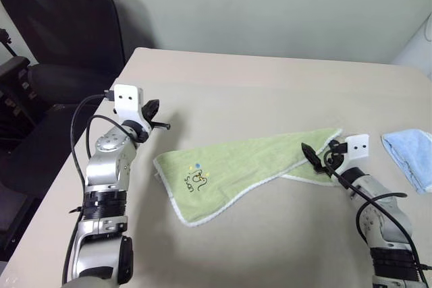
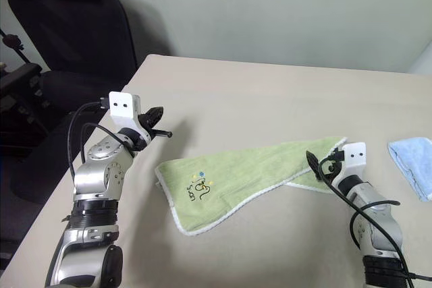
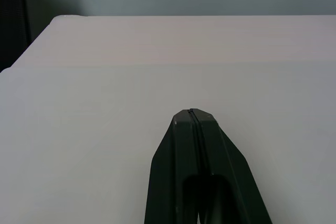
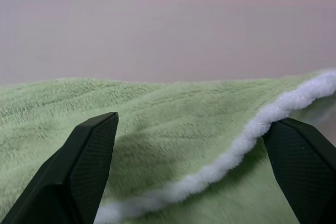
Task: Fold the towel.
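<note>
On the table [image 1: 270, 92], the towel [image 1: 236, 170] lies partly folded at the middle, one layer doubled over another, its embroidered motif facing up near the robot's left end. The right gripper [image 4: 194, 166] sits at the towel's right end with jaws spread wide, straddling the white-edged upper layer without yet pinching it. The left gripper [image 1: 156, 118] hovers above bare table beyond the towel's left end, jaws pressed together and holding nothing. A small blue cloth [image 1: 412, 156] lies apart to the right. The step in hand appears to be taking hold of the right end for a fold. Next, the right jaws would need to close on the edge, then carry it across toward the motif end.
</note>
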You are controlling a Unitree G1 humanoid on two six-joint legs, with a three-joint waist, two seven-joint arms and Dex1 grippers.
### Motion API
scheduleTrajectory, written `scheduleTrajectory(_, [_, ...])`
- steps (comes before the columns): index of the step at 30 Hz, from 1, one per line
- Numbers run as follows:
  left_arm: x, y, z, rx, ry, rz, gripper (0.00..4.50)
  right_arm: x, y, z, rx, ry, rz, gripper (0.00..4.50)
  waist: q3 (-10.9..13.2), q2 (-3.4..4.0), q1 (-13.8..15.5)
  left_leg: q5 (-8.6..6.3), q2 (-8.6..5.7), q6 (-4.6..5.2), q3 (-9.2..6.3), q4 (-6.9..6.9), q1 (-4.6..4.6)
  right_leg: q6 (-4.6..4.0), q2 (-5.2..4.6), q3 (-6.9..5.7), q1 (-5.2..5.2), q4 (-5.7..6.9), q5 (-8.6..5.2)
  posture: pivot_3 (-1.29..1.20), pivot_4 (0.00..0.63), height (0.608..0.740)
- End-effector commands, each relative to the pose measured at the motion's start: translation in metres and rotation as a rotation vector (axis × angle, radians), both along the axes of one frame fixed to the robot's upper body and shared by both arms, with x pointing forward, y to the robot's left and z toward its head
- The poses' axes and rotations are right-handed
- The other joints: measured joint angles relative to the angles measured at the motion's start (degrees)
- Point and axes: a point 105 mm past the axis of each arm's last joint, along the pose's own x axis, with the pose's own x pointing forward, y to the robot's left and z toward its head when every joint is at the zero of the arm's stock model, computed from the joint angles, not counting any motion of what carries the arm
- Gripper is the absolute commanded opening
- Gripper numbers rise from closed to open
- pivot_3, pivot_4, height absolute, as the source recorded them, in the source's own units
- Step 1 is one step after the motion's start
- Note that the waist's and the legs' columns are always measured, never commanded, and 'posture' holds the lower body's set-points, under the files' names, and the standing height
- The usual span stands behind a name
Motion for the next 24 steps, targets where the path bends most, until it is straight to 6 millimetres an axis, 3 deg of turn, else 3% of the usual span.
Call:
scheduleTrajectory(1, [0.001,0.001,0.014,0.014,-0.052,0.0,0.0,0.002,0.002,0.013,-0.006,-0.058,0.008,4.47,0.0,0.0,0.0,0.0,0.0,0.0,0.0,0.0,0.0,0.0,0.0,0.0,0.0,0.0,0.0,0.0,0.15,0.74])
scheduleTrajectory(9, [0.004,-0.015,0.011,0.01,-0.051,-0.044,0.0,-0.01,0.0,0.012,-0.001,-0.052,-0.012,4.47,0.0,0.0,0.1,0.0,-0.01,0.0,-0.01,0.0,-0.02,0.0,-0.01,-0.01,0.0,-0.01,0.0,0.0,0.15,0.74])
scheduleTrajectory(13, [0.005,-0.022,0.0,0.024,-0.022,-0.071,0.0,-0.019,-0.019,0.014,-0.038,-0.045,-0.06,4.47,0.0,0.0,0.2,0.0,-0.02,0.0,0.0,0.01,-0.02,0.01,-0.02,-0.01,0.01,-0.01,0.0,0.0,0.15,0.74])
scheduleTrajectory(18, [0.013,-0.035,0.0,0.02,-0.025,-0.107,0.0,-0.037,-0.042,0.021,-0.093,-0.05,-0.114,4.47,0.0,-0.03,0.4,-0.01,-0.03,-0.01,0.0,0.01,-0.02,0.0,-0.02,0.0,0.05,-0.01,-0.07,0.0,0.15,0.74])
scheduleTrajectory(24, [0.013,-0.045,-0.005,0.114,-0.017,-0.196,0.0,-0.048,-0.077,0.041,-0.339,-0.075,-0.179,4.47,0.0,-0.05,0.3,-0.02,-0.06,-0.02,0.03,0.02,-0.01,0.05,-0.04,0.05,0.06,-0.01,-0.08,0.0,0.15,0.74])
